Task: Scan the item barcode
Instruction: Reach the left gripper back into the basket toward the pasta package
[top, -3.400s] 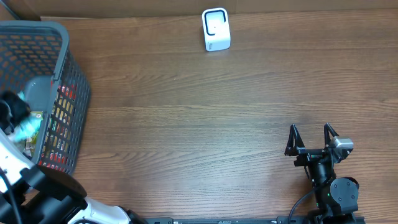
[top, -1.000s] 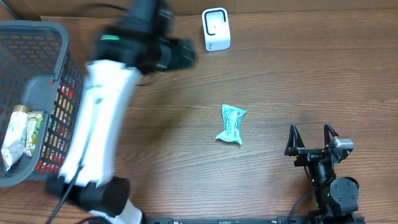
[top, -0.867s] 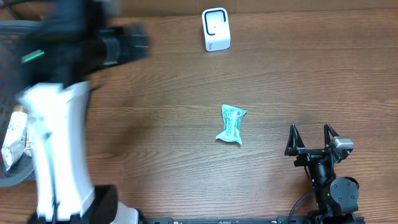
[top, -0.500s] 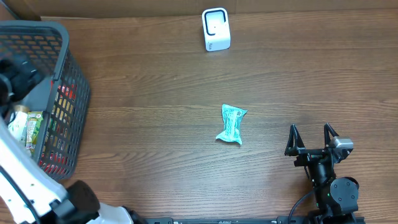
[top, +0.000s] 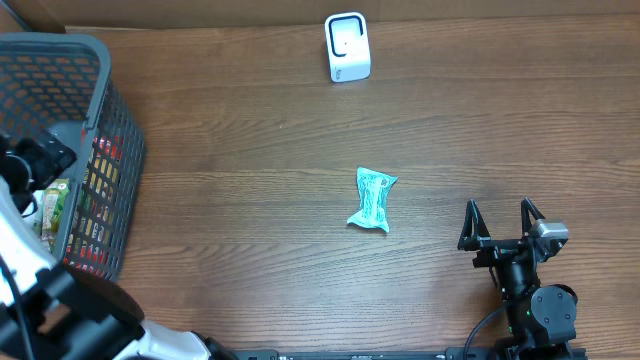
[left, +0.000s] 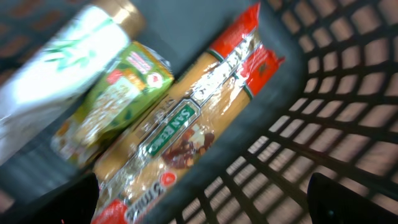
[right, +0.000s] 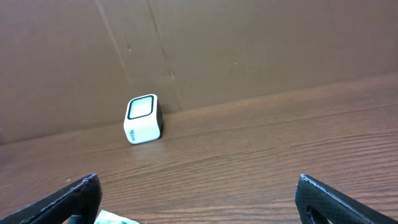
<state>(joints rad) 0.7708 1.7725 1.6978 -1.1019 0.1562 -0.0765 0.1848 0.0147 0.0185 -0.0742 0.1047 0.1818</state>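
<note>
The pasta pack (left: 186, 124) carries a green band with "SAN REMO" in white capitals; the white lettering lower on its red end is cut off and blurred. Print on the green pouch (left: 112, 106) beside it is too smeared to read, and that on the teal packet (top: 372, 200) too small.

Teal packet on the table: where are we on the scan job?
Done: the teal packet lies out on the table, short of the scanner; whether it was scanned doesn't show. In hand: nothing held; the left gripper hangs open inside the basket above a pasta bag; the right gripper sits open, idle. Left: grip an item and show its barcode to the scanner.
</note>
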